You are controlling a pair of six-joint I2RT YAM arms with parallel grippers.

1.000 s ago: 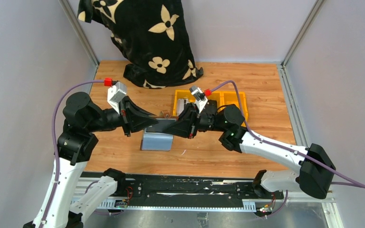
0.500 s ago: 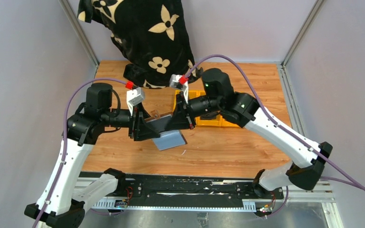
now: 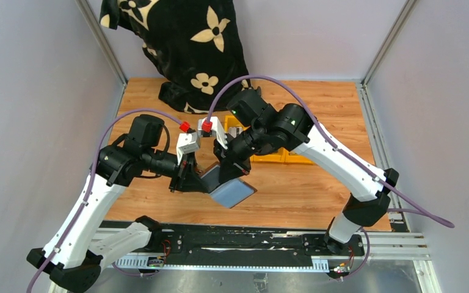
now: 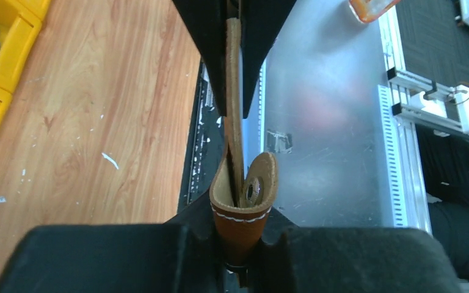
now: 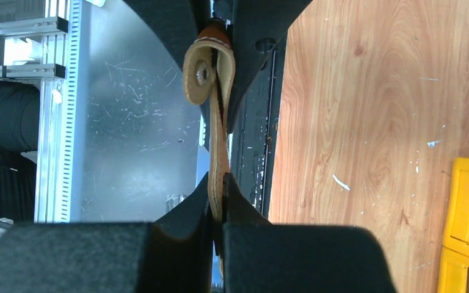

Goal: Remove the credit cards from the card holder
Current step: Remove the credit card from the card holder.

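We hold the card holder (image 3: 232, 191) aloft above the table's (image 3: 317, 195) near edge, left gripper (image 3: 193, 180) and right gripper (image 3: 226, 170) each clamped on opposite ends; we see no credit cards out, so extraction seemingly remains

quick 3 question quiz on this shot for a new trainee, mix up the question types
1. True or false: only the left gripper holds the card holder.
2. Pick one: the holder's snap tab is a) unfastened and curled open, b) snapped shut, c) torn off.
3. Short answer: in the top view, what hangs down from the card holder?

Key
1. False: the right gripper clamps its other end.
2. a
3. Its light-blue panel.
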